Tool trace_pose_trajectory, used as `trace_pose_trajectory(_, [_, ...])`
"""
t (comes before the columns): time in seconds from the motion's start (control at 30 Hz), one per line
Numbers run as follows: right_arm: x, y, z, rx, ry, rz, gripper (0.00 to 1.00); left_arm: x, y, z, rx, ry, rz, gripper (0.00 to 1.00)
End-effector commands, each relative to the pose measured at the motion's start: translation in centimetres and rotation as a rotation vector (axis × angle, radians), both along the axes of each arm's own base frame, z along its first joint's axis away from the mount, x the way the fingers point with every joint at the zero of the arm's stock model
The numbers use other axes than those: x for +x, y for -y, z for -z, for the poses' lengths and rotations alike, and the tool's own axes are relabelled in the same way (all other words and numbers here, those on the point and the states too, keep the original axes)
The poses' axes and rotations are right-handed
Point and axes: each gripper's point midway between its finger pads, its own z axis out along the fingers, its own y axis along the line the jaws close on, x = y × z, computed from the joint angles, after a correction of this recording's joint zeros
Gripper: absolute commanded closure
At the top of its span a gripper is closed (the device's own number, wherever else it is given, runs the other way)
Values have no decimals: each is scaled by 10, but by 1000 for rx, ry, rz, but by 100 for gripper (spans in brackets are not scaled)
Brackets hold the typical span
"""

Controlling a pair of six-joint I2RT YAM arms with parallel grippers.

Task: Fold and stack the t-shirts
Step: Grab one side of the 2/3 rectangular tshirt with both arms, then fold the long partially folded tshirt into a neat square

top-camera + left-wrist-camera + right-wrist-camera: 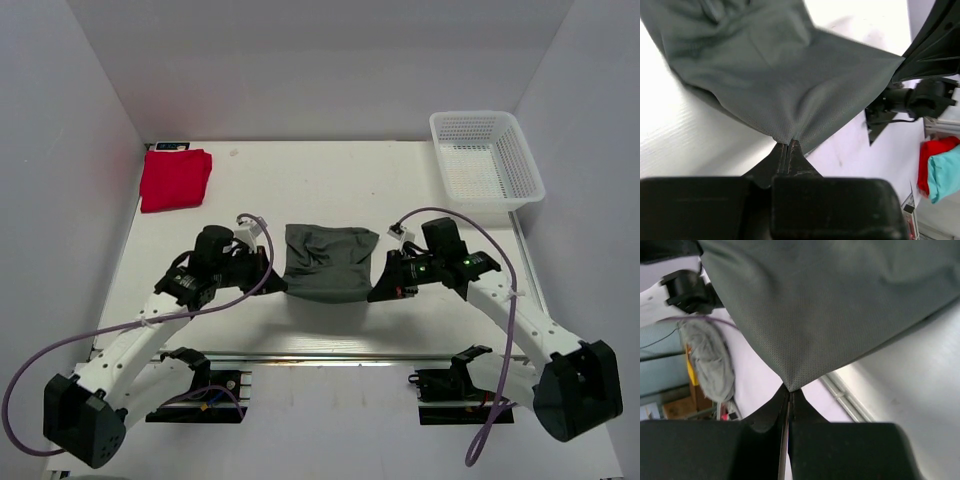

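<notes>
The dark grey-green t-shirt (328, 262) hangs partly folded between my two grippers over the middle of the table. My left gripper (277, 284) is shut on its near left corner, and the cloth (785, 85) fans out from the closed jaws. My right gripper (379, 291) is shut on its near right corner, with the cloth (830, 305) spreading from the pinch. The near edge is lifted off the table; the far edge rests on it. The bright red t-shirt (175, 178) lies folded at the far left corner. No neck label shows.
A white mesh basket (486, 158) stands at the far right corner. A small dark object (168, 146) lies behind the red shirt at the back wall. White walls close in the table on three sides. A metal rail (330, 353) runs along the near edge.
</notes>
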Motion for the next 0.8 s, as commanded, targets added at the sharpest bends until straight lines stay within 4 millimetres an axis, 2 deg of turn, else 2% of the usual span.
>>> trace_pose_trajectory(0.0, [-9,-1,-34,50,24,-52,100,-8,0,-31,-27,25,19,100])
trace_pose_trajectory(0.03, [-5,-2,-43,59,48,-53,100,-7,1,-36,-33,36,19,100])
trace_pose_trajectory(0.1, [-1,-3,-43,49,26,-39,100,-3,2,-43,-38,47,19,100])
trace_pose_trajectory(0.23, [21,-5,-44,11,41,11,100,24,2,-49,2,66,-55,100])
trace_pose_trajectory(0.33, [35,-5,-43,-14,40,40,100,38,5,-53,8,71,-81,100])
trace_pose_trajectory(0.53, [66,2,-30,-79,10,140,100,87,-4,-45,105,74,-228,100])
trace_pose_trajectory(0.57, [75,0,-33,-65,35,152,100,93,-4,-45,112,82,-242,100])
trace_pose_trajectory(0.6, [74,2,-29,-75,13,156,100,98,-5,-41,125,82,-256,100])
trace_pose_trajectory(0.63, [82,0,-27,-67,8,164,100,106,-4,-37,136,79,-264,100])
trace_pose_trajectory(0.73, [97,-1,-26,-59,7,176,100,125,-1,-40,148,100,-294,100])
trace_pose_trajectory(0.77, [103,-2,-22,-61,-12,181,100,135,-3,-32,171,81,-312,100])
